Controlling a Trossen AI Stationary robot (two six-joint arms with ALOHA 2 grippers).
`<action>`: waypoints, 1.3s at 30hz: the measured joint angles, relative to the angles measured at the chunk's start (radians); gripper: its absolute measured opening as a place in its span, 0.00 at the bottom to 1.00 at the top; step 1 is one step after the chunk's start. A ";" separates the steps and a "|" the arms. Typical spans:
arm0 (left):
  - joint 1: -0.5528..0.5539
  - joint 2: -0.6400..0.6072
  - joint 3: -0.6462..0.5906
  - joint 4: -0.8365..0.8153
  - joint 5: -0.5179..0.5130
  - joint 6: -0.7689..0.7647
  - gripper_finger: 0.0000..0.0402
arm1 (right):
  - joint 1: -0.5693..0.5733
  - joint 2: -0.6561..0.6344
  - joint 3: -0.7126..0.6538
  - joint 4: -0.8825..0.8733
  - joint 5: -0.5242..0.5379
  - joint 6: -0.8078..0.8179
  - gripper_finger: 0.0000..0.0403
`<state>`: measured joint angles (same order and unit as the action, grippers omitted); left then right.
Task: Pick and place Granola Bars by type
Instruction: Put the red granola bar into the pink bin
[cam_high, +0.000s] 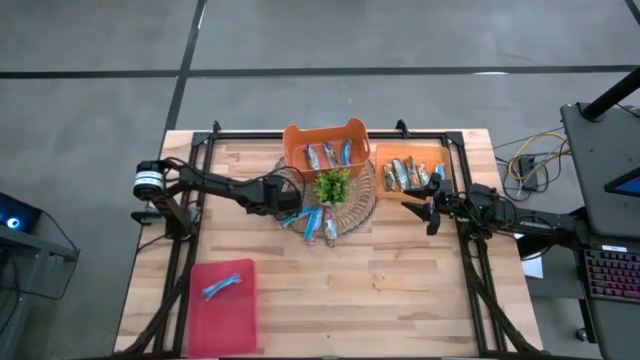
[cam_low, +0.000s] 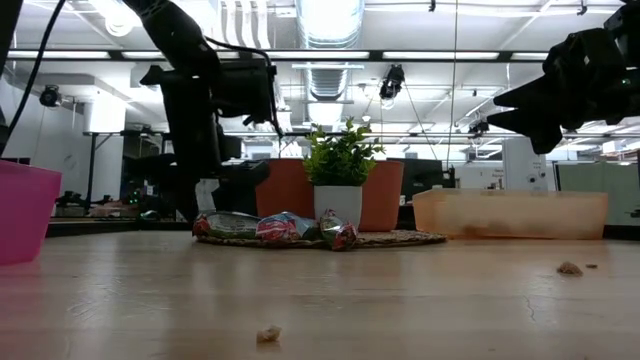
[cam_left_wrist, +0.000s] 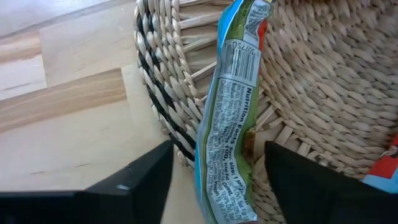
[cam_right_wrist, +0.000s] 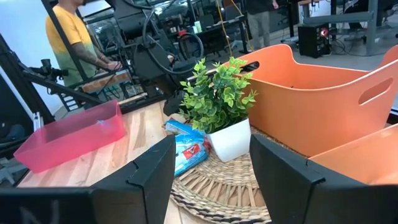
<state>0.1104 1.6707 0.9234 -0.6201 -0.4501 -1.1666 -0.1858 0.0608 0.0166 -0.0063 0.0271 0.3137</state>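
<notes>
Several blue-wrapped granola bars lie on the near-left part of a round woven mat. In the left wrist view one blue-green bar lies with its end over the mat's rim. My left gripper is low at that rim, open, one finger on each side of this bar, not touching it. My right gripper is open and empty, raised above the table next to the orange tray of brownish-tan bars.
An orange basket at the far side holds blue bars. A small potted plant stands on the mat. A pink bin near the left near corner holds one blue bar. A person stands beyond the table.
</notes>
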 joint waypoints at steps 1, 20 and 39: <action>0.000 0.000 -0.001 0.000 0.003 -0.005 0.54 | 0.000 0.000 0.000 0.000 0.000 0.000 0.49; 0.000 -0.006 -0.028 0.000 0.004 -0.044 0.04 | 0.000 0.000 0.000 0.000 0.000 0.000 0.49; -0.110 -0.293 0.160 -0.461 0.085 0.077 0.03 | 0.000 0.000 0.000 0.000 0.000 0.000 0.49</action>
<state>0.0006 1.3773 1.0830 -1.0812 -0.3653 -1.0896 -0.1860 0.0605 0.0166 -0.0059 0.0273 0.3136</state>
